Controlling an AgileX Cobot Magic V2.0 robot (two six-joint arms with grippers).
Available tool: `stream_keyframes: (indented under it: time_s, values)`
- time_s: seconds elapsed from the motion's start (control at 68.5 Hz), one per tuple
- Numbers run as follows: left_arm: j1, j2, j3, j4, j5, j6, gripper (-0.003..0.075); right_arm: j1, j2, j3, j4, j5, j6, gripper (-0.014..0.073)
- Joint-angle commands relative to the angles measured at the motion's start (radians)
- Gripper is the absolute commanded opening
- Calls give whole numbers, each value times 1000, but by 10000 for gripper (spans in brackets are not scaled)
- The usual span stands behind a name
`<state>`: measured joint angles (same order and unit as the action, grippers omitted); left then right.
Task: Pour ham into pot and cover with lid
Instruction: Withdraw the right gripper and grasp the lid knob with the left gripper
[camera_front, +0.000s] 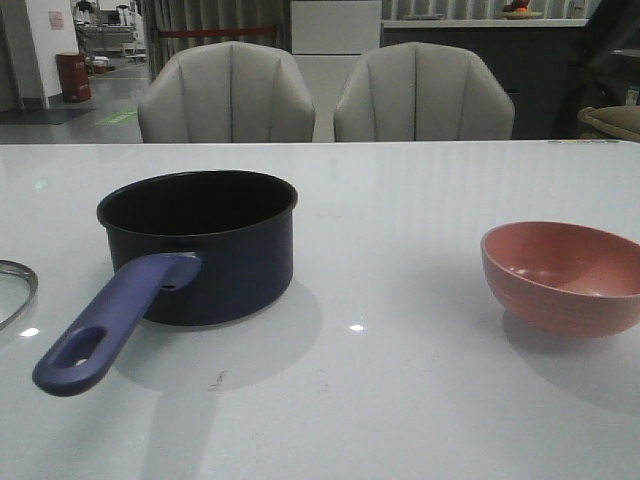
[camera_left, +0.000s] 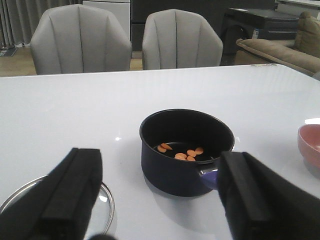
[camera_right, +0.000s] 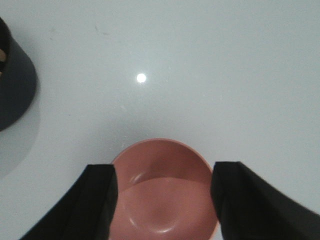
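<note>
Toward the tabletop's left edge the ham (camera_left: 181, 152) already lies inside the pot (camera_front: 200, 245), the pink bowl (camera_front: 562, 275) sits empty near the right edge, and both the left tool (camera_left: 160, 192) and right tool (camera_right: 162, 200) hang spread apart holding nothing, so only the lid (camera_left: 102, 200), flat by the left edge, remains to go on.

Front: low over my table (camera_front: 400, 200), facing forward.
Left wrist: farther back — looks down into the pot (camera_left: 186, 150).
Right wrist: close above the bowl (camera_right: 162, 192) — pot edge shared.
</note>
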<state>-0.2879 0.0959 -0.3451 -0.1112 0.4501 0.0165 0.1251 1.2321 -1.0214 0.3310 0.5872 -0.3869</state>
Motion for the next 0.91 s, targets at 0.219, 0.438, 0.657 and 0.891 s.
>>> stream_keyframes:
  time_s: [0.219, 0.438, 0.657, 0.891]
  values:
    - [-10, 10, -28, -8, -90, 1, 510, 34, -373, 249, 55, -343, -9, 519]
    - [-10, 10, -28, -8, -103, 1, 510, 59, -663, 480, 107, -502, -9, 519]
    - [-10, 10, -28, -8, -108, 1, 510, 93, -931, 684, 107, -481, -9, 519]
    - [-10, 10, -28, -8, -108, 1, 510, 93, -1054, 806, 106, -461, -9, 488]
